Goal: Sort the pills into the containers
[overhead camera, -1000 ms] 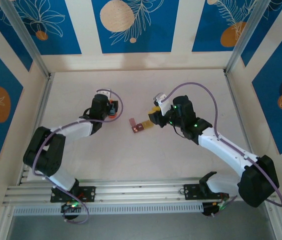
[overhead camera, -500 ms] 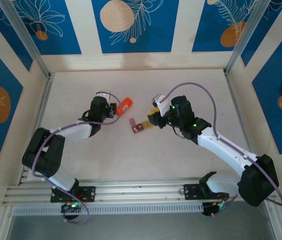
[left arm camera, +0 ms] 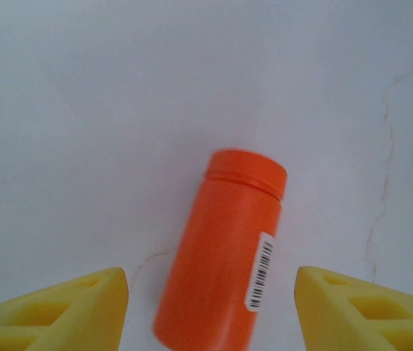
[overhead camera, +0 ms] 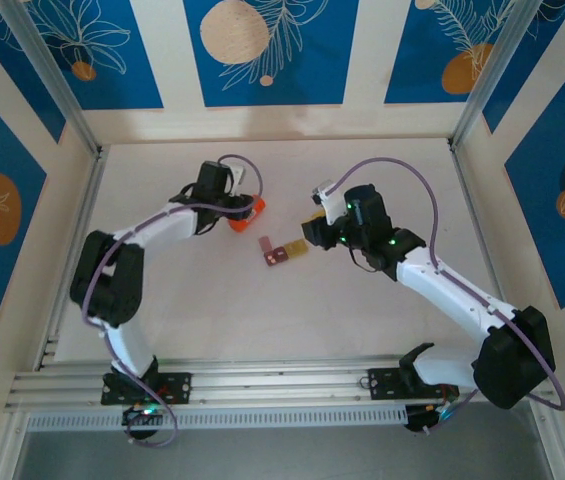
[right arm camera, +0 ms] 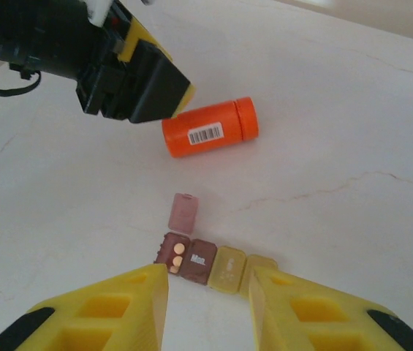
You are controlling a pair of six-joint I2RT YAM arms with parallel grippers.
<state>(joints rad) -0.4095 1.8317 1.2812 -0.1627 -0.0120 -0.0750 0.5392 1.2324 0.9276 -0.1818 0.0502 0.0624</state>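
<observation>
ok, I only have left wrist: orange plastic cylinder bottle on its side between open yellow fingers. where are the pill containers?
Observer: The small joined square cells, reddish-brown and tan-yellow, lie on the table apart from the orange bottle, to its right and nearer the arm bases in the top view.
Operator: right arm near them?
Observer: Yes. The right gripper is open, fingertips well above the table; they don't touch the cells.
Operator: anything in the cells?
Observer: Right wrist shows two small round pale pills in the reddish-brown end cell.
</observation>
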